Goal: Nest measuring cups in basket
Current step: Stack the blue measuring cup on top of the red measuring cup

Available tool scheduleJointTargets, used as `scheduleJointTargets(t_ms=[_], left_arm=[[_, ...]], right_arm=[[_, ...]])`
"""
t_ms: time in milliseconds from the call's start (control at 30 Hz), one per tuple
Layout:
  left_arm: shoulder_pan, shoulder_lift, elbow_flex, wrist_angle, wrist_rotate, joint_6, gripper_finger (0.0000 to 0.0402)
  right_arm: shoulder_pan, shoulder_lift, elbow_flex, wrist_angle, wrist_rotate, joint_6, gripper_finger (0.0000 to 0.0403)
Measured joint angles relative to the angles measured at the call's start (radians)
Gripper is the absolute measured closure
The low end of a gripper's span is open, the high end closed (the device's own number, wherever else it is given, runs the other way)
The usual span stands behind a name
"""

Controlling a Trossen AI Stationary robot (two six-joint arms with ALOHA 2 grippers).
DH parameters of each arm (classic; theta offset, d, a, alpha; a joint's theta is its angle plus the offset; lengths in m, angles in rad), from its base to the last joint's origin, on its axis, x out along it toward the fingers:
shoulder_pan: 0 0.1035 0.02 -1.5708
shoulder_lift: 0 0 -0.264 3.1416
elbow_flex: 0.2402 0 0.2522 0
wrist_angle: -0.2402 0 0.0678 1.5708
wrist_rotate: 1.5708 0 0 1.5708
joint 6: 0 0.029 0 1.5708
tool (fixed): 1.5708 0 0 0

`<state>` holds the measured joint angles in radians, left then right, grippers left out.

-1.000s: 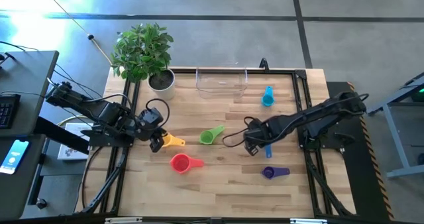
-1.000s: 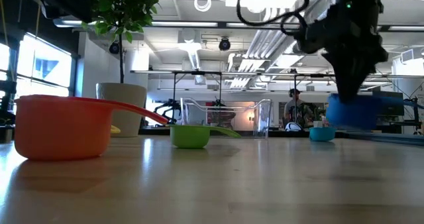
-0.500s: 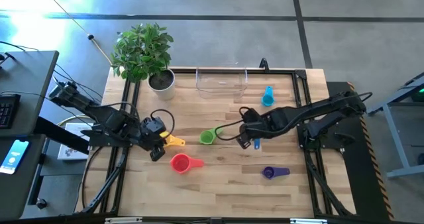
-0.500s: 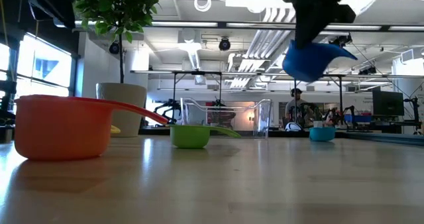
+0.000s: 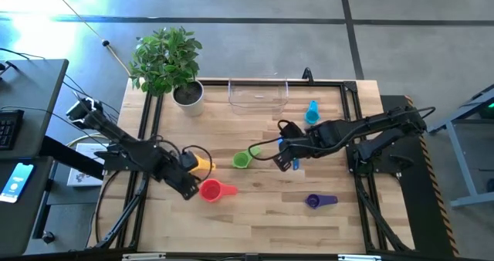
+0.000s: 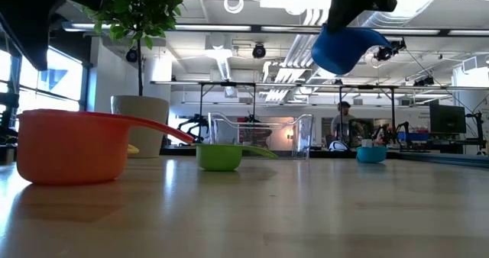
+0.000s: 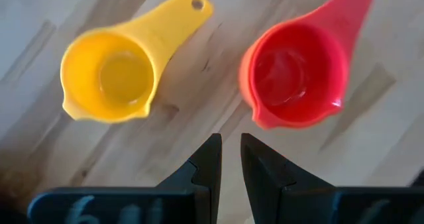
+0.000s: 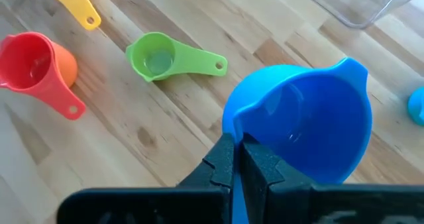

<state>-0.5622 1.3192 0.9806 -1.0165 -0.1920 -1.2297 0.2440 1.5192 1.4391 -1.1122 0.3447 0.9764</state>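
My right gripper [image 8: 237, 151] is shut on the blue measuring cup [image 8: 298, 124], held high above the table's middle [image 6: 344, 48]. My left gripper [image 7: 228, 154] points down over the table's near left, just short of the yellow cup [image 7: 109, 75] and the red cup [image 7: 295, 75]; a narrow gap shows between its fingers and nothing is in it. The green cup [image 5: 243, 160], the light blue cup [image 5: 312, 113] and the purple cup [image 5: 316, 201] rest on their bottoms. The clear basket [image 5: 258, 95] stands at the far edge. My right gripper pinches the blue cup between its two fingers at the rim side where the handle joins [image 8: 232, 128]; the fingers hide most of the handle. They come slanting down from the table's right. The cup hangs tilted, bowl ahead of the fingertips, clear of the table.
A white pot with a leafy plant [image 5: 187, 95] stands at the far left corner, beside the basket. Bare wood lies between the green cup and the basket [image 8: 358, 2]. A person shows in the room beyond the table.
My right gripper has risen with the blue cup and gone a little toward the table's left; the cup has come well clear of the table and tipped. My left gripper has sunk and moved toward the near edge, coming in over the yellow and red cups.
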Motion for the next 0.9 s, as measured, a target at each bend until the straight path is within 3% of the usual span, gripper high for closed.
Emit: scheduleJointTargets(t_ms=[400, 900], left_arm=[[-0.008, 0.151, 0.000, 0.009, 0.030, -0.178, 0.0355], [0.040, 0.294, 0.000, 0.104, 0.095, -0.253, 0.0355]], right_arm=[[0.000, 0.000, 0.000, -0.006, -0.027, -0.021, 0.0403], [0.000, 0.000, 0.000, -0.005, -0.060, -0.070, 0.0403]])
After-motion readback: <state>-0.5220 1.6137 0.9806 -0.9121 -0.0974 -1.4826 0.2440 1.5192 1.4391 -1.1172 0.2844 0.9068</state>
